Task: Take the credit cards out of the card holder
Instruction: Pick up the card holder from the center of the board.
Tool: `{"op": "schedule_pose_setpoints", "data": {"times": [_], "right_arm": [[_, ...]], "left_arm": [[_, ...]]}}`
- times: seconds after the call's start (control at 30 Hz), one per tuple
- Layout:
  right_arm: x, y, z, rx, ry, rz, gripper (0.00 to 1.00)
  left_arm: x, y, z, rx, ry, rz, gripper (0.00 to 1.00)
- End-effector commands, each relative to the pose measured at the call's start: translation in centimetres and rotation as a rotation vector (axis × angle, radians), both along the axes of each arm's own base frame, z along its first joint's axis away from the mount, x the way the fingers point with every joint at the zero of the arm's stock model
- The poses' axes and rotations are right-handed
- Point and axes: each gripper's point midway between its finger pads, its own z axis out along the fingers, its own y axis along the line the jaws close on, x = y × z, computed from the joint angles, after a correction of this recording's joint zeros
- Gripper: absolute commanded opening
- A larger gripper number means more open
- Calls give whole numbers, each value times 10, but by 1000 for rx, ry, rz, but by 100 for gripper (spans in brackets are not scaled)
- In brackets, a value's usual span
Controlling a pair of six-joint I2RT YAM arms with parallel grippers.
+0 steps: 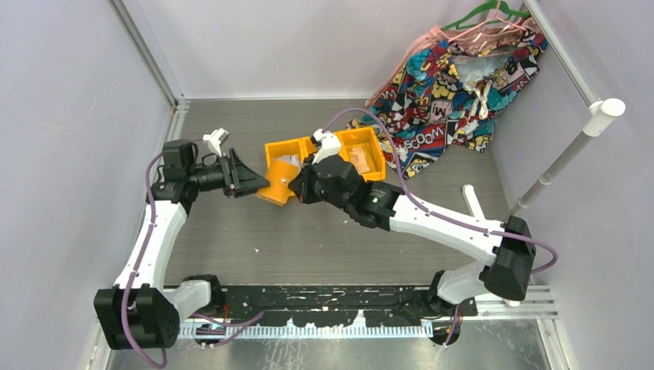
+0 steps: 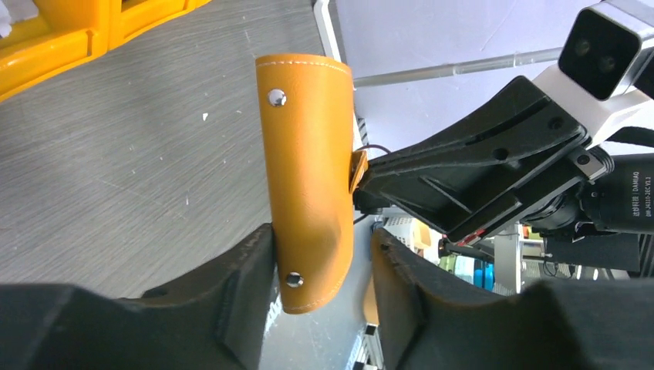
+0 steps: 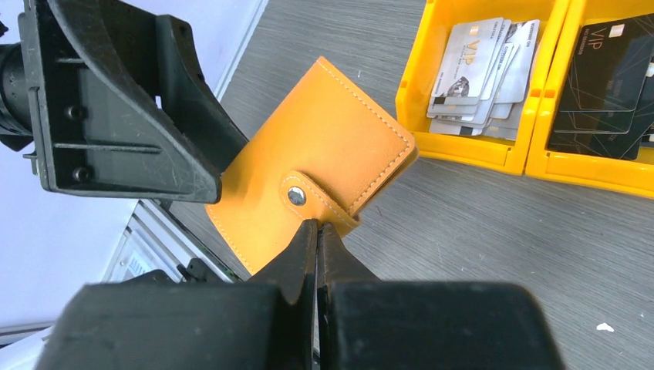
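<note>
The orange card holder (image 1: 276, 187) hangs closed above the table between both grippers, its tab (image 3: 322, 203) still snapped. My left gripper (image 1: 253, 180) is closing on its spine end (image 2: 308, 169); one finger (image 2: 247, 270) presses the cover and a small gap shows at the other. My right gripper (image 3: 317, 225) is shut on the end of the tab and also shows in the top view (image 1: 302, 185). Pale credit cards (image 3: 482, 73) lie in one orange bin and dark ones (image 3: 609, 77) in another. Any cards inside the holder are hidden.
Three orange bin trays (image 1: 271, 146) (image 1: 378, 158) stand side by side just behind the holder. A colourful garment (image 1: 455, 85) on hangers lies at the back right. A white pole (image 1: 563, 154) leans at the right. Walls enclose the table on the left and at the back.
</note>
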Motion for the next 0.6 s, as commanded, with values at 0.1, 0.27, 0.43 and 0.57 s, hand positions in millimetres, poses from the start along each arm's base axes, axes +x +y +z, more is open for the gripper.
{"op": "schedule_pose_setpoints", "data": {"times": [0.1, 0.27, 0.43, 0.57], "right_arm": [[1, 23, 55, 144, -89, 21, 1], [4, 29, 56, 153, -85, 12, 5], [18, 13, 54, 126, -72, -133, 65], [22, 4, 54, 83, -87, -251, 79]], "left_arm": [[-4, -4, 28, -55, -61, -13, 31], [-4, -2, 29, -28, -83, 21, 12], [6, 14, 23, 136, -167, 135, 0], [14, 30, 22, 234, -235, 244, 0]]}}
